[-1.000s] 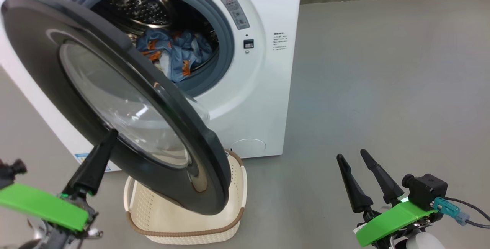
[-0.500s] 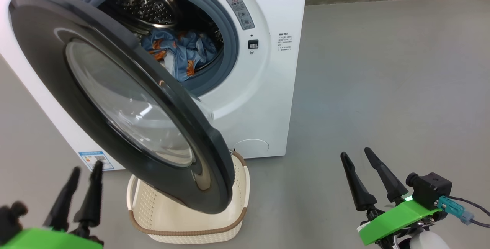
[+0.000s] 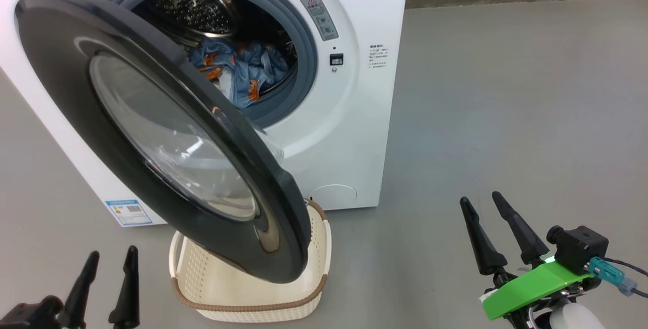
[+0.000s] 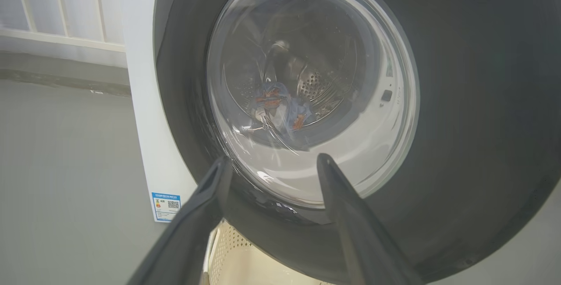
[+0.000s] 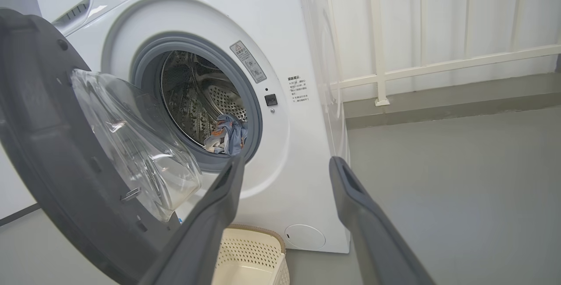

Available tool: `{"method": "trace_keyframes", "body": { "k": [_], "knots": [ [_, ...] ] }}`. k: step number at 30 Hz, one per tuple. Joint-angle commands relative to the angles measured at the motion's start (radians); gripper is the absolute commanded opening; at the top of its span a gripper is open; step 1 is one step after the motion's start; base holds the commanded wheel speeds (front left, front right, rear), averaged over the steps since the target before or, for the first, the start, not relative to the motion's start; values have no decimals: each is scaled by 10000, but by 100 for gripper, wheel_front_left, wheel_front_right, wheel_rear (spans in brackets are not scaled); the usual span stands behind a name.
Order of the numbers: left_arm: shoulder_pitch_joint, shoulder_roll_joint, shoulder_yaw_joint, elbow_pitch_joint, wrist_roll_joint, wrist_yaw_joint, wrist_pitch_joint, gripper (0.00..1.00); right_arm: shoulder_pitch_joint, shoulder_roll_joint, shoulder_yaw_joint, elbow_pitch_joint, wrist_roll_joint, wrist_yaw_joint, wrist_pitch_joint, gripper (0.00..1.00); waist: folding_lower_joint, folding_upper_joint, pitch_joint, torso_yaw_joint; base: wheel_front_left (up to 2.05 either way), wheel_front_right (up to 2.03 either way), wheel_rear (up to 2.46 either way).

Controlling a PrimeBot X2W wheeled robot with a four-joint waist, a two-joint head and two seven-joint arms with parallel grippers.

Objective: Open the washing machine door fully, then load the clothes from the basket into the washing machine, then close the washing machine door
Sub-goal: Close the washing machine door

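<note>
My clothes (image 3: 238, 68) lie in a blue and orange heap inside the washing machine (image 3: 354, 116), low in the shiny drum (image 3: 197, 10), just behind the grey ring (image 3: 304, 66) of the opening. I think that is why the basket (image 3: 316, 248) looks empty in the part I can see; the rest is hidden. The basket stands on the floor (image 3: 506, 116) right at the foot of the washing machine, under the opening, so it is a short lift from one to the other. The washing machine door (image 3: 167, 136) hangs partway open from the left side of the machine, and its low edge is over the basket. It is not shut, so I think closing it is the job left. My left gripper (image 3: 113, 251) is low over the near left of the floor, jaws wide, with nothing in it. It is apart from the door, on the door's outer side, and its fingers (image 4: 193, 223) point at the round glass (image 4: 315, 57). That is a good side to push from, because a push there would swing the door toward the opening. My right gripper (image 3: 480, 197) is wide and empty too, well off to the right over the floor, out of the door's way. The glass bulges inward, so a sleeve near the ring could get pinched.
</note>
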Motion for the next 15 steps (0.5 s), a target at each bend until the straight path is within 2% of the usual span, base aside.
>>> {"method": "trace_keyframes", "body": {
  "k": [1, 8, 15],
  "knots": [
    [-346, 91, 554, -260, 443, 43, -130, 100, -36, -110, 164, -290, -131, 90, -49, 100, 0, 0, 21, 18, 0, 0, 0],
    [-252, -508, 1025, -359, 1657, 12, -133, 100, -42, -187, 131, -280, -163, 90, -49, 100, 0, 0, 50, 36, 0, 0, 0],
    [-193, -865, 1240, -404, 2093, -16, -134, 100, -30, -224, 156, -269, -174, 90, -49, 100, 0, 0, 53, 27, 0, 0, 0]
  ]
}}
